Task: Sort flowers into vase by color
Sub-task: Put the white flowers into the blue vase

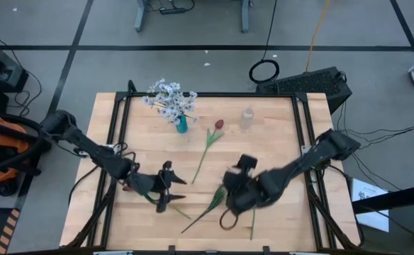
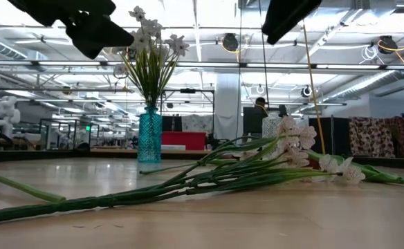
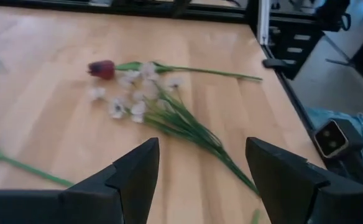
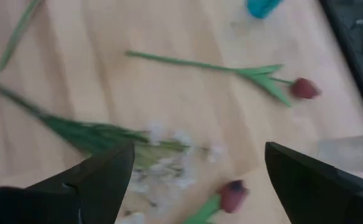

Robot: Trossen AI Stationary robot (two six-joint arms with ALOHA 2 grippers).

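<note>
Partly sorted: white sprays (image 1: 170, 97) already upright in the teal vase (image 1: 182, 125) at 11 o'clock on the bench (image 1: 278, 142), clear vase (image 1: 247, 117) at 1 o'clock unfilled, one red tulip (image 1: 218, 125) flat between them, one white spray (image 3: 138, 102) and more tulips (image 4: 232, 194) flat near 6 o'clock. Hovered there with nothing gripped: left hand (image 1: 168, 185) and right hand (image 1: 234, 185), fingers spread. Pale wood top, black-railed; beyond it grey floor, cables, bright workshop.

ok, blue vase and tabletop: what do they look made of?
Blue vase: likely glass, glossy and translucent teal with a ribbed, faceted surface; tinted plastic is possible. Tabletop: light wood, smooth, with visible plank seams and grain, in a black metal frame.
</note>
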